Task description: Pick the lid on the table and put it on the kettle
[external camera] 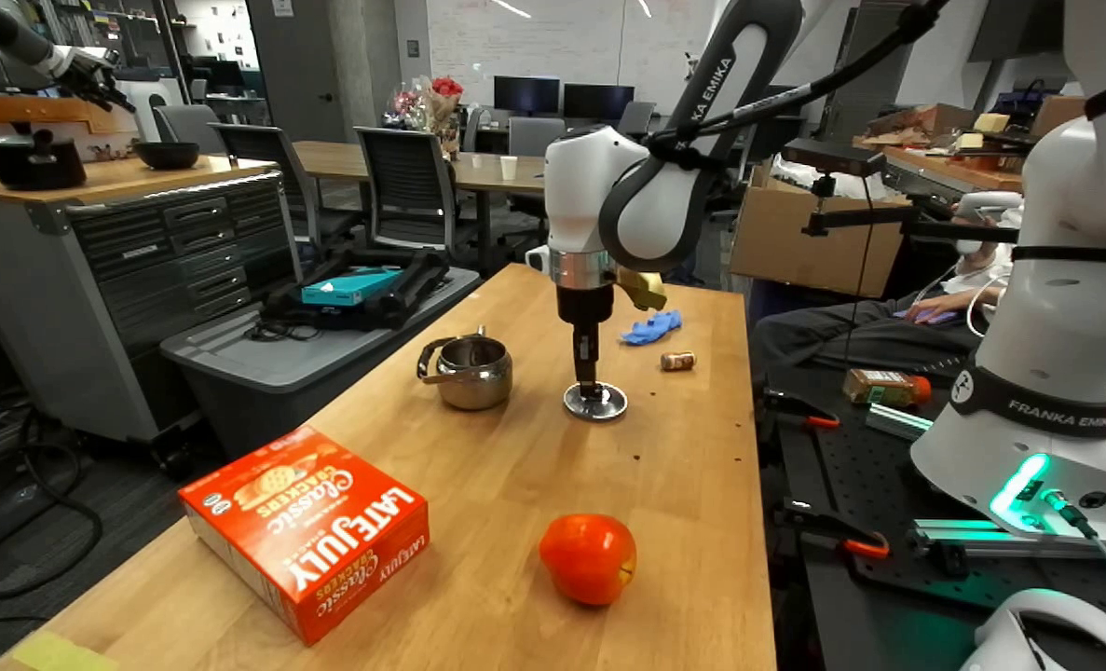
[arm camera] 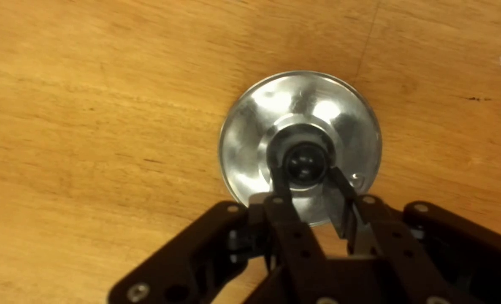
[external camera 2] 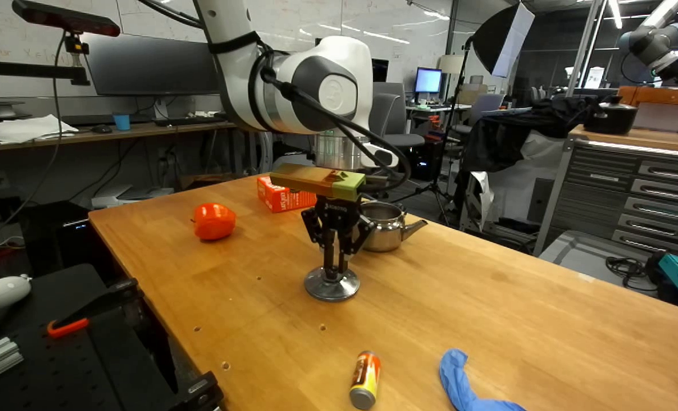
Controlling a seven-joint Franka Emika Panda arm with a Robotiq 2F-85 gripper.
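The round, shiny silver metal lid (arm camera: 246,135), with a glossy black ball knob (arm camera: 306,164) at its centre, lies level, knob up, between the long edges of the wooden counter (external camera: 487,522). In an exterior view the squat, rounded, shiny steel kettle (external camera: 475,390) stands upright, mouth uncovered, near the left long edge, spout (external camera: 481,331) toward the far short edge.

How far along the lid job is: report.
Done: the end effector is at the lid, its fingers astride the dark knob. In hand: the grasp; it is closed on the knob. Left: lifting the lid, which looks to rest on the table, and setting it on the kettle, open-topped in both exterior views.
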